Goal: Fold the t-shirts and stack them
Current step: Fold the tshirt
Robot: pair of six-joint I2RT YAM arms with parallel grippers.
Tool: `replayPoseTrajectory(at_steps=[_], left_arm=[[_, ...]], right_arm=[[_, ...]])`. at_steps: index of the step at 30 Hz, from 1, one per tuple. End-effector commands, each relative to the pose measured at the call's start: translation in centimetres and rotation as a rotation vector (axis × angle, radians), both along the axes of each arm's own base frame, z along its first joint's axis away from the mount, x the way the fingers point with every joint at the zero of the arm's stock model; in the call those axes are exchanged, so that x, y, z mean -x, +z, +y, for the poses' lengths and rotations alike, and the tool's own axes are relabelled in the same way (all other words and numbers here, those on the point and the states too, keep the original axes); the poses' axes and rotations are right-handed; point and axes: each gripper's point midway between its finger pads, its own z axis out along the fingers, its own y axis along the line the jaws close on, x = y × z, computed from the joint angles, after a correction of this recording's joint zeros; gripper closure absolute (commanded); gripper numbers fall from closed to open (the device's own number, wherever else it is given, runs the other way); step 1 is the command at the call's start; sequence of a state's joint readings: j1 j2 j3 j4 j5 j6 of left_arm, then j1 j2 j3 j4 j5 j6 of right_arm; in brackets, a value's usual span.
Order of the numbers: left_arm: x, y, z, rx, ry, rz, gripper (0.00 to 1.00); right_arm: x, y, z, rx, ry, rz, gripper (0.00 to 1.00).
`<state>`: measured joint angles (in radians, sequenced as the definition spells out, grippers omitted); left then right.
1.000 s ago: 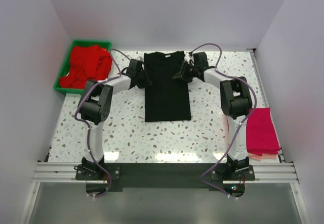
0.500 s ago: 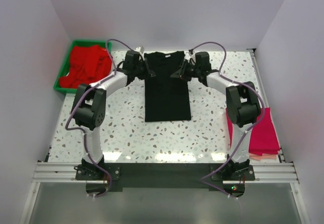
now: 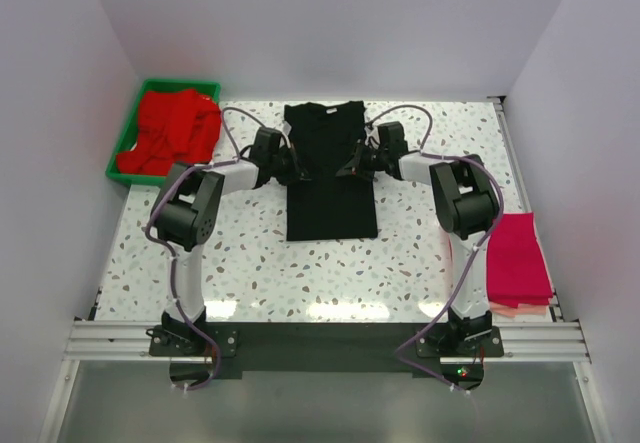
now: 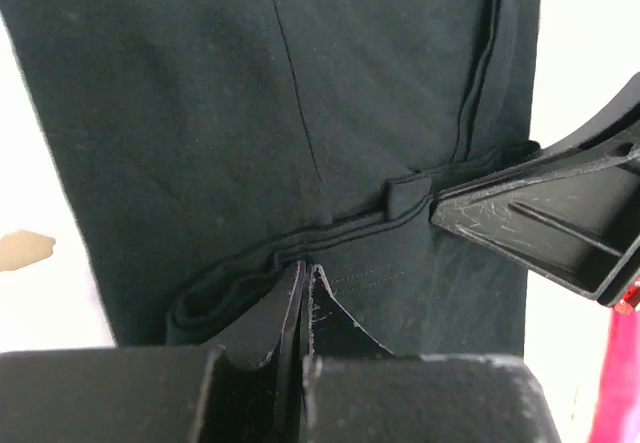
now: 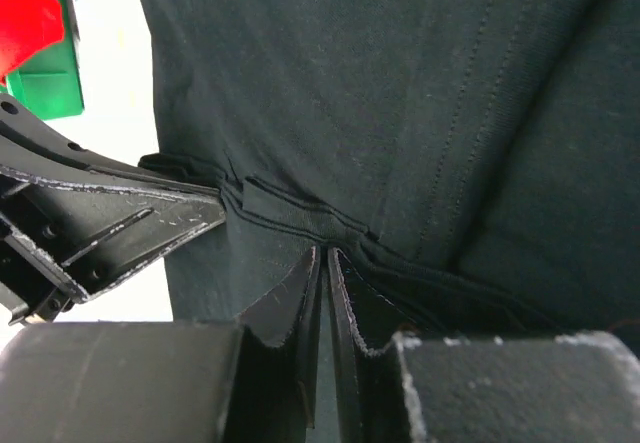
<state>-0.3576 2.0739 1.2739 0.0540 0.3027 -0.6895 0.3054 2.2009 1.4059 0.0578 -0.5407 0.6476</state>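
Observation:
The black t-shirt (image 3: 330,208) lies flat mid-table, sleeves folded in, collar at the far end; it fills both wrist views (image 4: 200,113) (image 5: 400,83). My left gripper (image 3: 297,170) (image 4: 305,268) is shut well in from the shirt's left edge, its tips pinching a bunched ridge of cloth. My right gripper (image 3: 348,168) (image 5: 325,253) is shut the same way well in from the right edge. The ridge runs between them. Each gripper's finger shows in the other's wrist view. Red t-shirts (image 3: 175,128) are heaped at far left. A folded magenta t-shirt (image 3: 518,258) lies at the right edge.
The red shirts sit in a green plastic tray (image 3: 115,171) at the far left corner, also seen in the right wrist view (image 5: 45,88). White walls close the table on three sides. The arm bases stand at the near edge.
Both grippers have moved from the shirt's shoulder area toward me to about halfway down the shirt. The shirt's outline looks the same.

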Motion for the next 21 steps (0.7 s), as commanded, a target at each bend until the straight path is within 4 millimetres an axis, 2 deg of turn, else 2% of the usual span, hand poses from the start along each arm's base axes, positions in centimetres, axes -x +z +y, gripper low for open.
replayPoseTrajectory(at_steps=[1, 6, 10, 16, 21], left_arm=[[-0.5, -1.4, 0.9, -0.019, 0.058, 0.015, 1.00], [0.5, -3.3, 2.9, -0.099, 0.139, 0.081, 1.00], [1.2, -3.2, 3.8, -0.120, 0.180, 0.088, 1.00], [3.8, -3.6, 5.2, -0.126, 0.231, 0.111, 1.00], [6.4, -3.9, 6.1, -0.118, 0.246, 0.124, 1.00]], right_arm=[[-0.4, -2.2, -1.8, 0.042, -0.049, 0.035, 0.88], [0.5, -3.2, -2.7, 0.021, -0.093, 0.116, 0.87], [1.4, -3.7, -2.9, 0.011, -0.100, 0.148, 0.87], [4.1, -4.0, -2.5, -0.035, -0.098, 0.182, 0.88], [7.3, -3.8, -2.0, -0.028, -0.067, 0.185, 0.87]])
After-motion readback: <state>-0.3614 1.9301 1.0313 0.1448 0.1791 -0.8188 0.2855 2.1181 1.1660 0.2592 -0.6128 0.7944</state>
